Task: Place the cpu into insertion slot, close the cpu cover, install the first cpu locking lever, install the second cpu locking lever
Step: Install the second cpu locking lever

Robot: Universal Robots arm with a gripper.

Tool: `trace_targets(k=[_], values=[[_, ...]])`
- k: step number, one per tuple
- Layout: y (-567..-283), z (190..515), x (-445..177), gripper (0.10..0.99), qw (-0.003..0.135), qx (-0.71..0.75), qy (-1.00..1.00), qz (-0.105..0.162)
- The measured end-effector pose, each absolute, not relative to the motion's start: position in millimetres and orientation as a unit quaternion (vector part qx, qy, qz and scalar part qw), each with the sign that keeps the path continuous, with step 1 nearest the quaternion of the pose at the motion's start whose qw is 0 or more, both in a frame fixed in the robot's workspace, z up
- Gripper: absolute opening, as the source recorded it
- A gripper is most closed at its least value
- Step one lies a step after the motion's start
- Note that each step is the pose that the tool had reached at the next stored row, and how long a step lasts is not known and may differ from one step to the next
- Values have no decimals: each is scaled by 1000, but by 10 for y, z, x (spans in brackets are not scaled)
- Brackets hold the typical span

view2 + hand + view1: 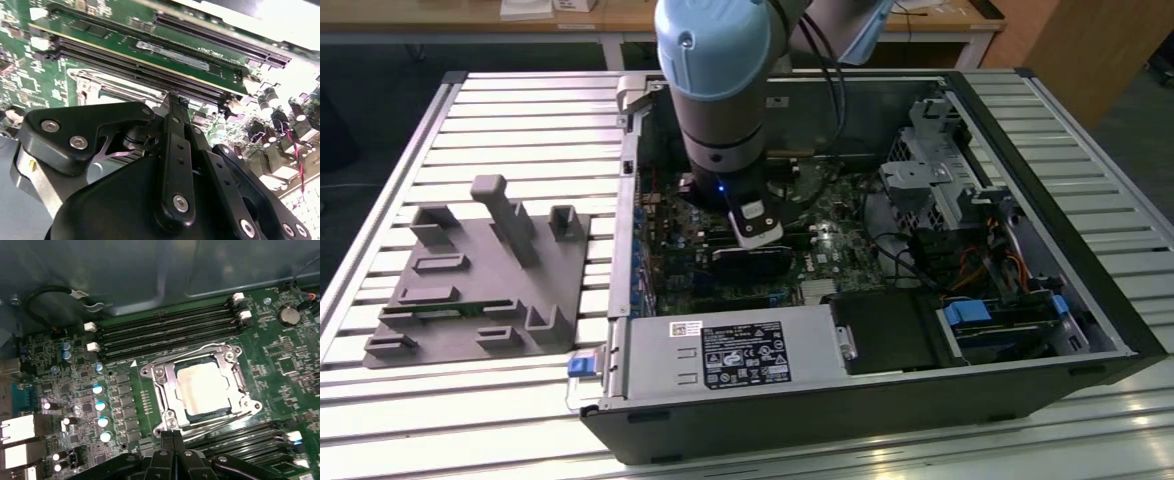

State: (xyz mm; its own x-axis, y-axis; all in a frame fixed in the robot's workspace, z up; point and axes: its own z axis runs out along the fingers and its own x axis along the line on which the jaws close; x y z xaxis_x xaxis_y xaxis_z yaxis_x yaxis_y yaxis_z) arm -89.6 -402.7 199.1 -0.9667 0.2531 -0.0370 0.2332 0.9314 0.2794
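My tool (172, 440) sits low inside the open computer case (1067, 290), fingers pressed together with nothing between them; both wrist views show the two black fingers (175, 145) meeting at a closed tip. Just beyond that tip, in the first wrist view, lies the insertion slot (160, 374), so the socket is straight ahead of the fingers and close, with a thin locking lever (220, 421) running along the socket's near edge between tip and frame. I judge that lever-to-tip relation is what matters now: its long axis runs across the finger line, roughly parallel to the long black memory slots (165, 330) on the far side of the socket. The cpu (204, 387) already sits in the slot, flat, its pale silvery-beige face showing through the window. The cpu cover (170, 390), a silvery-grey frame, looks down around the chip, lying flat on the green motherboard (280, 360). A second thin wire lever (200, 348) lies along the far edge; I can't tell if either lever is latched. In the exterior view the arm (720, 90) reaches down into the case on the slatted counter (520, 120), with a grey fixture block (480, 280) well apart toward that view's left.
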Motion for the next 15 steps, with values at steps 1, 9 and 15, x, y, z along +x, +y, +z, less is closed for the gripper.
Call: trace_targets(k=[1,9,15], values=[[-4028,1981,-908,114,36,124,982,138],[-4028,1944,-957,114,35,124,980,149],[-4026,1918,-967,114,34,124,979,156]])
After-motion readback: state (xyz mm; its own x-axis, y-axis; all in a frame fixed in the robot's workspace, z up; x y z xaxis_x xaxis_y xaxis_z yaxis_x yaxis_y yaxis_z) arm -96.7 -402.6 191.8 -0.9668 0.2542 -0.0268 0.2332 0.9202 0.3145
